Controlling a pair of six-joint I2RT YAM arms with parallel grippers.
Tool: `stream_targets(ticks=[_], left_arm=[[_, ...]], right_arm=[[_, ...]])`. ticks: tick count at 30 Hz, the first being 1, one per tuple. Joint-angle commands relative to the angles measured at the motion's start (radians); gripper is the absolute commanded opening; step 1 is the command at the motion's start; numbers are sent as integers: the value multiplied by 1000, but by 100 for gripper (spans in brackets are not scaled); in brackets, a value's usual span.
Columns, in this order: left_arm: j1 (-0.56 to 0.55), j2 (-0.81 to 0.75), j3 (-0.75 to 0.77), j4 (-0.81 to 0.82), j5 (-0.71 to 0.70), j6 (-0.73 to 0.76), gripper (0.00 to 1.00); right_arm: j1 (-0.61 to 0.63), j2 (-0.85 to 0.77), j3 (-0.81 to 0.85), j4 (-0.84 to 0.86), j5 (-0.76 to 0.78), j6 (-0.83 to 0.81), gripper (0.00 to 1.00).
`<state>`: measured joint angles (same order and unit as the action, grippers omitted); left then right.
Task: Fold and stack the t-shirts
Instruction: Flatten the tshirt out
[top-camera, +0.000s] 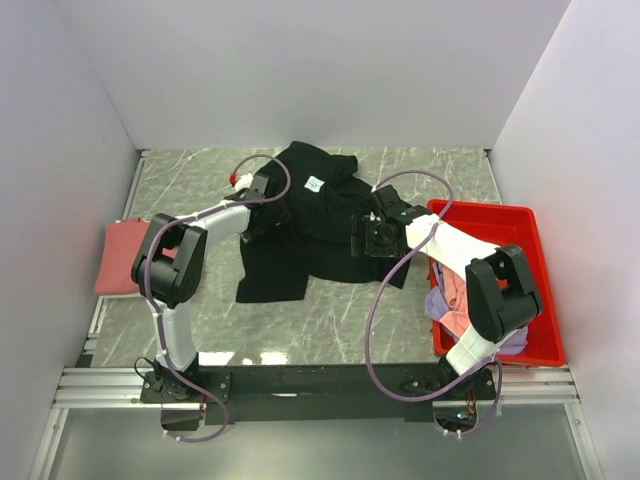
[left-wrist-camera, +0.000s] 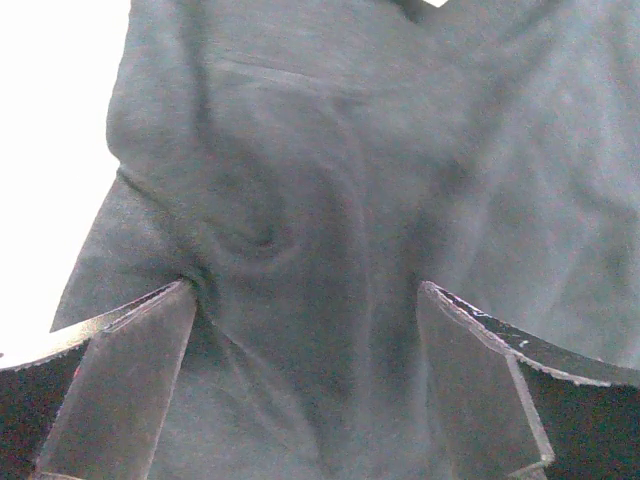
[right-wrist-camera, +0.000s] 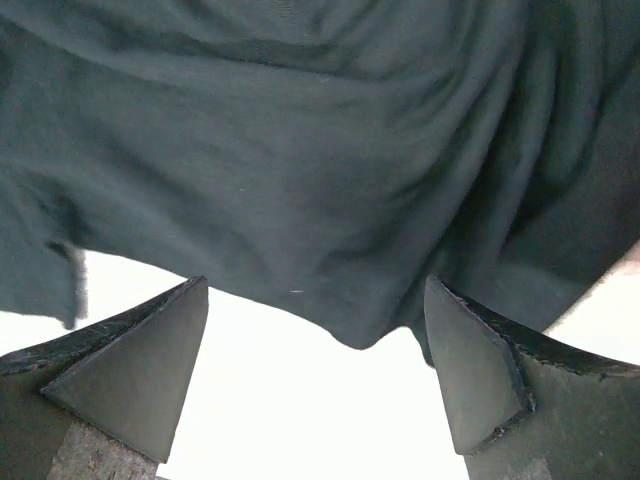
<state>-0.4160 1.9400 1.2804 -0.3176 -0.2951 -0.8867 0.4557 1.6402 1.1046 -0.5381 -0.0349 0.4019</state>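
Over the black shirt, your left gripper and right gripper hang wide, empty. They flank it, likely to pinch both edges for spreading.

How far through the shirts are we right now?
Done: one salmon-red shirt lies folded flat at the table's left edge. In hand: the black shirt lies rumpled in the middle, with the left hand and right hand both open over it, gripping nothing. To do: the pink shirt and lavender shirt sit bunched in the red bin.
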Motion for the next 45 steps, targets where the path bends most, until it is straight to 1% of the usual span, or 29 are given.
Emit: stream_targets(ticks=[1,4,7,11,15,17,19,22,25,26,27,28,30,31,34,37,38,40,43,45], left_arm=[[37,40,0,-95,-70,-1,99],[45,8,-23,-66,-59,11,100],[45,-26,-44,-31,-20,28,99],[43,-47,-39,-46,-15,29,100],[43,-105,-33,-52,-22,43,100],[43,-137,-36,-72,-19,42,99],[43,-209,-59,-81,-10,32,100],[37,-340,-147,-121,-16,-10,100],[16,-485,-265,-195,-21,-76,99],[7,-524,-336,-208,-18,-96,99],[-10,-591,-373,-244,-12,-138,100],[-20,-624,-442,-262,-6,-159,100],[-49,-709,-505,-325,5,-234,99],[-58,-736,-563,-337,7,-257,99],[-78,-820,-659,-350,8,-322,99],[-78,-858,-674,-393,-21,-369,99],[-78,-878,-679,-400,-42,-405,99],[-78,-891,-693,-397,-97,-414,100],[-70,-883,-676,-393,-136,-410,97],[-61,-851,-662,-384,-139,-394,93]], right_arm=[[23,-46,34,14,-5,-28,94],[52,-46,47,13,10,-28,94],[72,-25,47,27,3,-23,94],[89,-14,15,36,-16,5,94],[90,-68,-44,52,-10,23,94],[90,-108,-72,49,19,41,95],[89,-154,-100,46,64,67,95],[89,-225,-126,59,99,101,96],[86,-287,-152,56,138,114,98],[86,-301,-155,53,159,117,98],[84,-322,-158,49,165,118,98],[84,-333,-163,46,170,118,99],[81,-350,-169,47,170,110,99],[80,-359,-167,40,176,112,99],[77,-370,-176,41,185,113,99],[72,-394,-193,67,187,117,99],[72,-404,-199,78,179,120,99],[70,-421,-209,95,165,121,99],[69,-427,-209,90,165,117,99],[69,-427,-210,83,178,114,100]])
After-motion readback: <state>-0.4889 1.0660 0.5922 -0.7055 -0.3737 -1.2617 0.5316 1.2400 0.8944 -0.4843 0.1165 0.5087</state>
